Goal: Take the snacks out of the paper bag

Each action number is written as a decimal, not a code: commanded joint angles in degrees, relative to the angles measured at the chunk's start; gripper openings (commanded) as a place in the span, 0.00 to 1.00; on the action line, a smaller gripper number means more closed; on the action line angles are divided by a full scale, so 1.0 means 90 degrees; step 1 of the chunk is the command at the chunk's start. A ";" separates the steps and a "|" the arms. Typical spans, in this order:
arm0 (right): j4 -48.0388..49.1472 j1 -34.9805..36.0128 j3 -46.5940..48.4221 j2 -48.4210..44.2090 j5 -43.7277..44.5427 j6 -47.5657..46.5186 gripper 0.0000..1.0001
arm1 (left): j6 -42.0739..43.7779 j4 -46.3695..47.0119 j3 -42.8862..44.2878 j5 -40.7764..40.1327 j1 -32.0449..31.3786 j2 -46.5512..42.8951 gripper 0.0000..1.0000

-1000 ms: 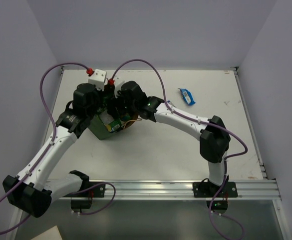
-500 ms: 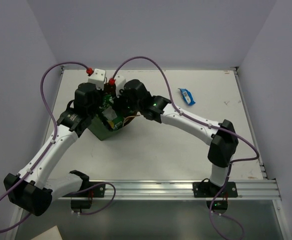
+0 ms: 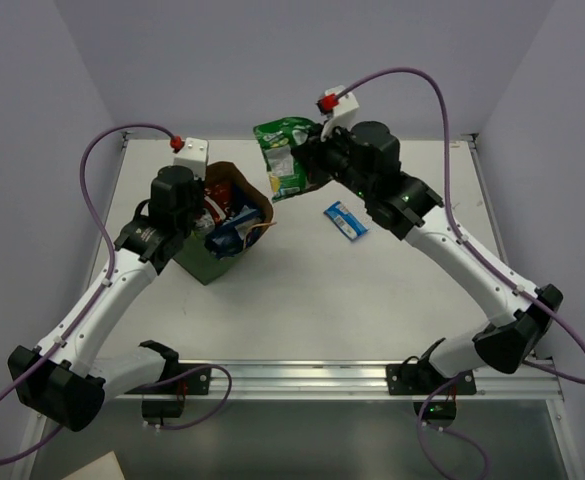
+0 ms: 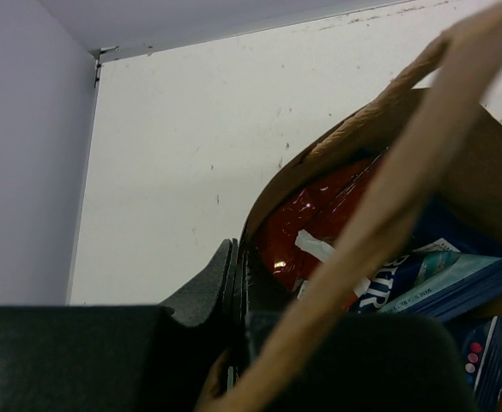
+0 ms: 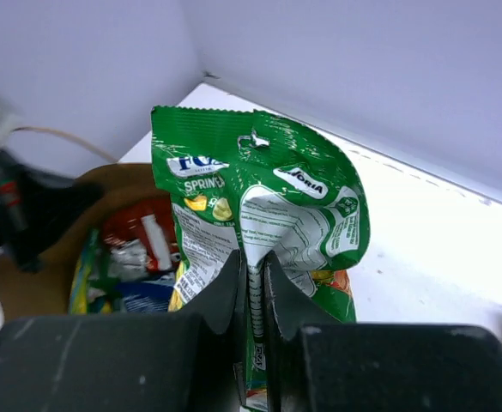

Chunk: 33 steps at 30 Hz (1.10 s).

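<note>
The dark green paper bag (image 3: 210, 262) stands left of centre with its brown mouth open. My left gripper (image 3: 194, 212) is shut on the bag's rim; in the left wrist view (image 4: 236, 276) the jaws pinch the brown edge (image 4: 336, 142). Inside lie a red-orange chip bag (image 4: 319, 219) and blue-and-white packets (image 4: 435, 275). My right gripper (image 3: 309, 166) is shut on a green packet (image 3: 281, 158) and holds it in the air to the right of the bag's mouth. In the right wrist view (image 5: 256, 287) the packet (image 5: 259, 197) hangs upright between the jaws. A small blue bar (image 3: 345, 221) lies on the table.
A tan loop handle (image 4: 405, 184) crosses the left wrist view in front of the bag's mouth. The white table (image 3: 372, 300) is walled at the back and on both sides. The bag's inside also shows in the right wrist view (image 5: 135, 232), below left of the packet.
My right gripper has come up out of the bag with the green packet and moved right and back. Another small blue bar now shows nearer the front and left. The left arm has held still.
</note>
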 commanded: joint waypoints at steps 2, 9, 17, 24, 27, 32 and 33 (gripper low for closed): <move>0.0659 -0.0719 -0.0530 -0.0296 0.0545 0.1064 0.00 | -0.0114 -0.0072 0.0111 -0.0196 -0.0003 -0.0095 0.00; 0.0658 -0.1267 -0.0696 0.1274 0.0243 0.1476 0.00 | 0.0023 -0.0004 0.0199 0.0086 -0.0003 -0.0232 0.00; 0.1342 -0.1228 -0.0238 0.3356 -0.0772 0.1623 0.13 | 0.0969 0.0455 -0.0025 0.0750 -0.0003 -0.0427 0.00; 0.0651 -0.1228 -0.0227 0.2119 -0.1251 0.0696 0.79 | 0.1663 0.0894 -0.0338 0.1238 -0.0003 -0.0574 0.00; 0.0222 -0.1093 -0.0189 0.1280 -0.1788 0.0334 0.80 | 0.1820 0.0904 -0.0319 0.1365 -0.0003 -0.0555 0.00; -0.0493 -0.0214 0.0221 0.0691 -0.1964 -0.0874 0.81 | 0.2005 0.0963 -0.0251 0.1239 -0.0012 -0.0564 0.00; -0.0610 0.0097 0.0260 0.0661 -0.1974 -0.1119 0.81 | 0.2025 0.0992 -0.0241 0.1191 -0.0003 -0.0574 0.00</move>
